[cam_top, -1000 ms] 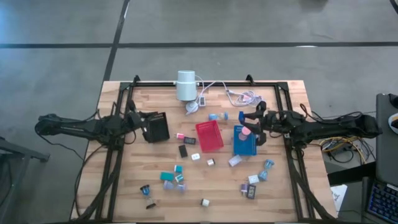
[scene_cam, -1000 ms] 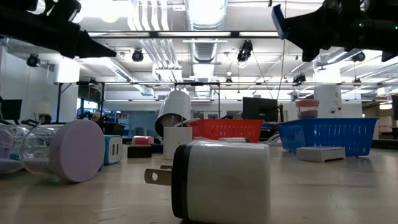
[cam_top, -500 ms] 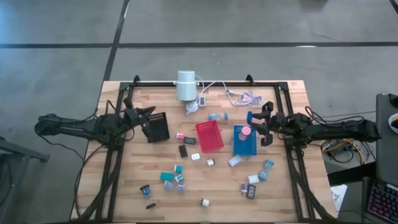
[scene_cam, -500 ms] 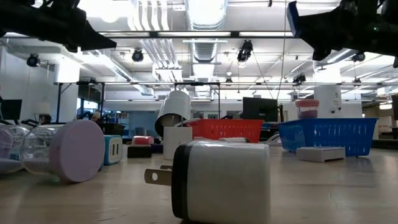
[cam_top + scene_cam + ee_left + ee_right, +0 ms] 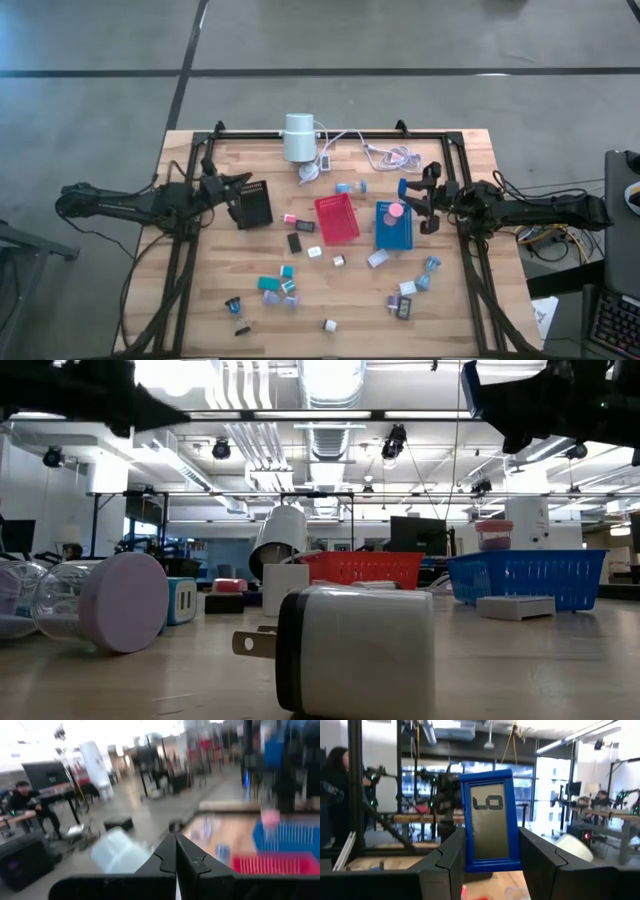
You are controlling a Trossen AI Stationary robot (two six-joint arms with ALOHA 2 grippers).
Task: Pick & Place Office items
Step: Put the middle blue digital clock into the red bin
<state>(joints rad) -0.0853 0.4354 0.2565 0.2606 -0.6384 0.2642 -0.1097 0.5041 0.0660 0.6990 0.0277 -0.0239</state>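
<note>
right claw (image 5: 412, 207) grips a blue lcd device (image 5: 490, 820) above the blue tray's (image 5: 393, 238) right edge; left claw (image 5: 243, 180) closed by the black tray (image 5: 256, 204).

Bright ceiling lights (image 5: 330, 380) glare in the low view; the left wrist view is heavily blurred.

The surface (image 5: 450, 300) is light wood-grain planking. Three trays are present: black (image 5: 255, 204), red (image 5: 336, 218) and blue (image 5: 393, 228). The right gripper (image 5: 490, 857) is dark; its blue-framed item (image 5: 489, 820) has a grey display.
</note>
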